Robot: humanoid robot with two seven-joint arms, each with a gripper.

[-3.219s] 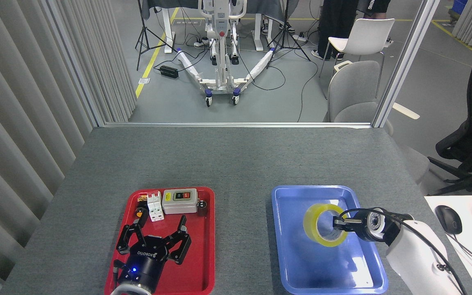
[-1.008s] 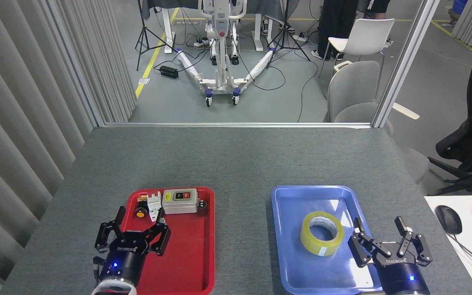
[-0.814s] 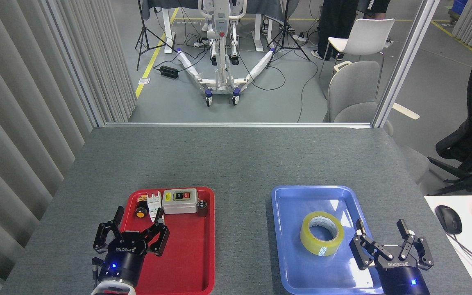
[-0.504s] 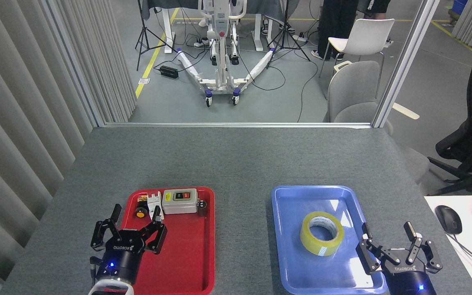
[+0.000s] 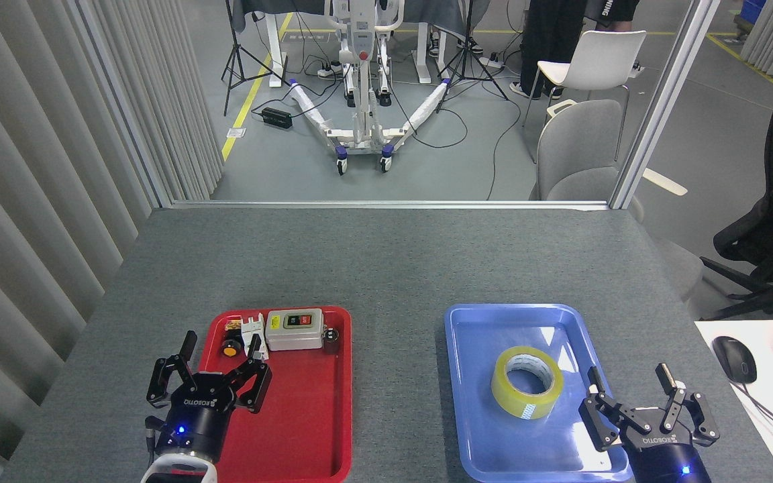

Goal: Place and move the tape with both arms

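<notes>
Tape (image 5: 527, 382) lies flat in the blue tray (image 5: 474, 429), hole up, just left of the right tool (image 5: 635, 394), fingers spread and empty, while the left tool (image 5: 217, 354), also spread, hovers well away.

**One head camera, looking forward and down**

A single view, taken from the robot's head, tilts down over the grey table (image 5: 386, 261), which fills the lower half of the frame. The left gripper (image 5: 219, 352) and right gripper (image 5: 630, 384) enter close at the bottom edge. The upper frame reaches well back across a workshop floor (image 5: 480, 161). No second view overlaps it.
</notes>
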